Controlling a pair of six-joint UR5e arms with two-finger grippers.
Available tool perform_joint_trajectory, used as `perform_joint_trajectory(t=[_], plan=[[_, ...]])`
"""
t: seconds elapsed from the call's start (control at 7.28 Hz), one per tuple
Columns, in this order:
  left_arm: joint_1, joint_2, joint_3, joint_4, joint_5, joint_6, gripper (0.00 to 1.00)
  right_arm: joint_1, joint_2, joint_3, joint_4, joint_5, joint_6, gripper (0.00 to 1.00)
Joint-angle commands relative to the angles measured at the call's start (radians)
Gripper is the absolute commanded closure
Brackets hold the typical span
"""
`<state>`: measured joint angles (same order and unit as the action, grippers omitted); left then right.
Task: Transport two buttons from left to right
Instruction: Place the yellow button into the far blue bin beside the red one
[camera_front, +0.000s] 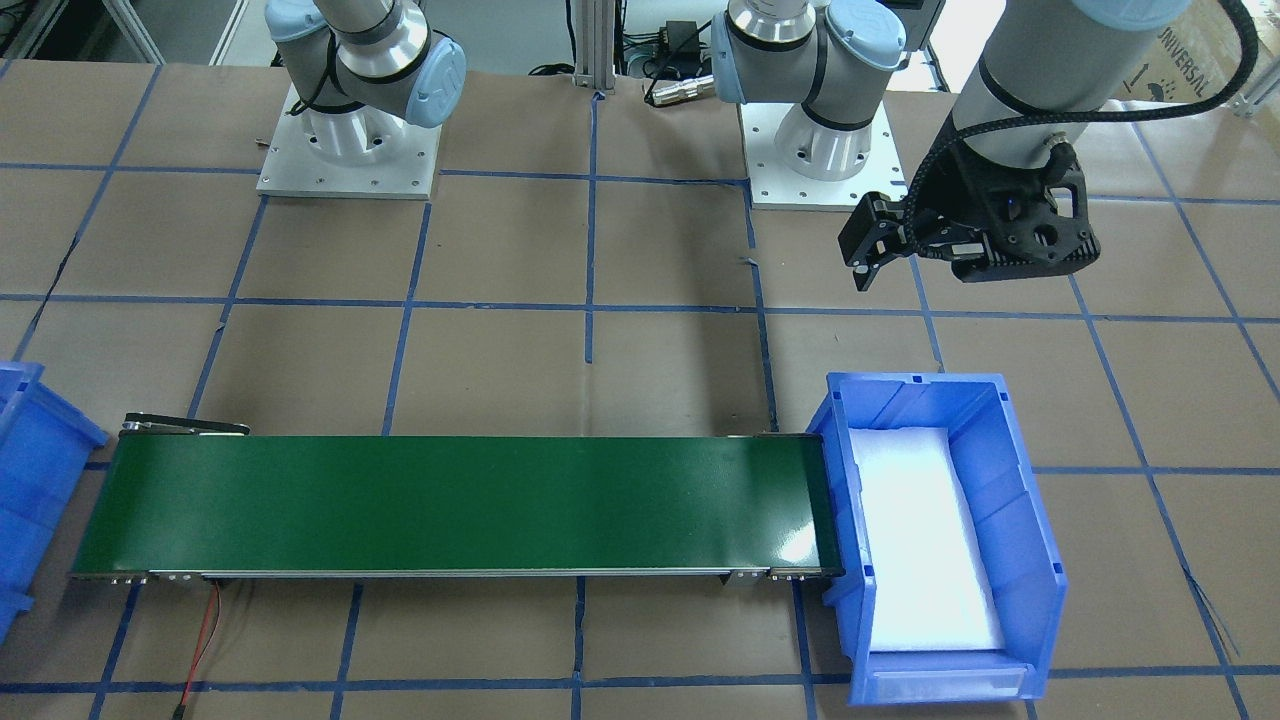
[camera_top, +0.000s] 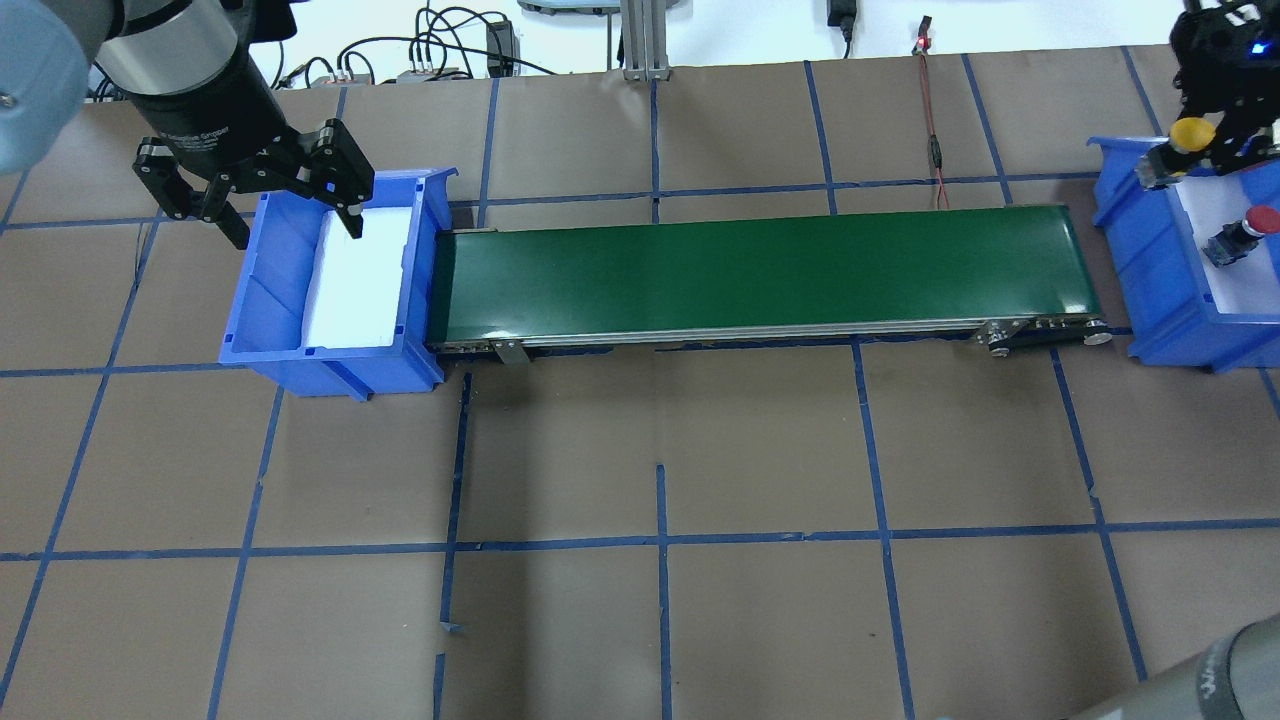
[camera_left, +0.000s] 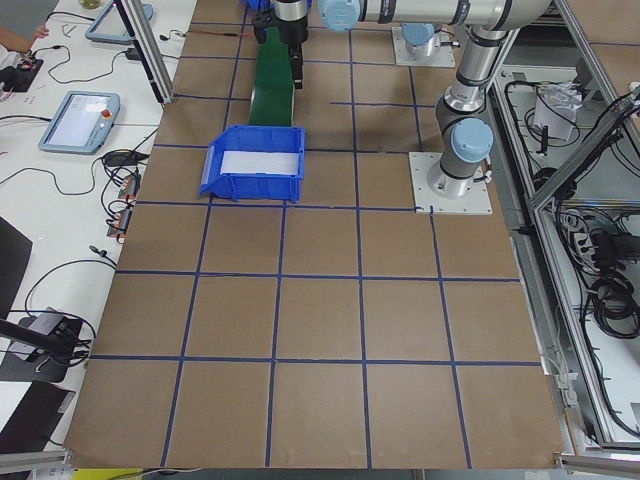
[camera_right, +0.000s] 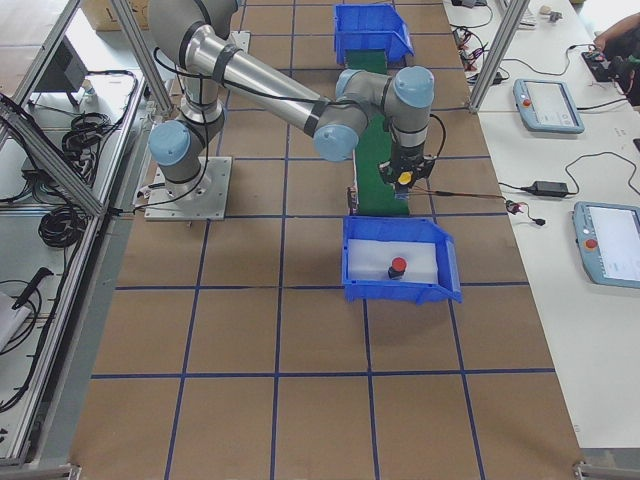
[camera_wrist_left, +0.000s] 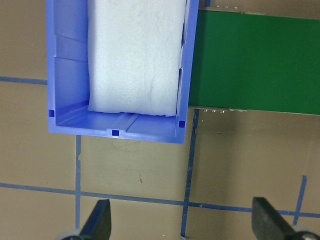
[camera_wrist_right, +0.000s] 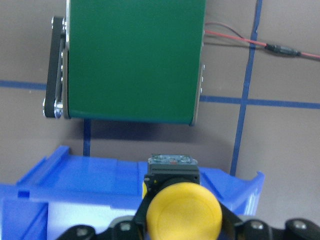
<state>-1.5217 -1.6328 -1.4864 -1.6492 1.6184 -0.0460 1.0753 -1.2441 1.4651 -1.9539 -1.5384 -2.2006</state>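
The yellow-capped button (camera_top: 1191, 133) is held in my right gripper (camera_top: 1197, 156), which is shut on it above the back edge of the right blue bin (camera_top: 1140, 262). In the right wrist view the yellow cap (camera_wrist_right: 184, 210) fills the space between the fingers, over the bin's rim (camera_wrist_right: 75, 175). The red-capped button (camera_top: 1241, 233) stands upright on the white foam in that bin; it also shows in the exterior right view (camera_right: 397, 267). My left gripper (camera_top: 297, 235) is open and empty above the left blue bin (camera_top: 250, 300). That bin holds only white foam (camera_wrist_left: 135, 55).
A green conveyor belt (camera_top: 760, 270) runs between the two bins. A red-black cable (camera_top: 932, 120) lies behind the belt near its right end. Brown table surface with blue tape lines surrounds everything. The arm bases (camera_front: 350, 150) stand at the robot's side of the table.
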Motion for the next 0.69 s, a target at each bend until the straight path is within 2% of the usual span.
perform_joint_trajectory(t=[0.0,0.14,0.41,0.55], plan=[[0.000,0.001,0.000,-0.001,0.000,0.000,0.00,-0.116,0.055,-0.016,-0.019,0.014,-0.136,0.87],[0.000,0.001,0.000,-0.001,0.000,0.000,0.00,-0.153,0.098,-0.011,-0.019,0.020,-0.140,0.87],[0.000,0.001,0.000,-0.001,0.000,0.000,0.00,-0.163,0.115,0.049,-0.025,0.026,-0.154,0.87],[-0.002,0.001,0.000,-0.001,0.000,0.000,0.00,-0.163,0.120,0.082,-0.078,0.026,-0.175,0.86]])
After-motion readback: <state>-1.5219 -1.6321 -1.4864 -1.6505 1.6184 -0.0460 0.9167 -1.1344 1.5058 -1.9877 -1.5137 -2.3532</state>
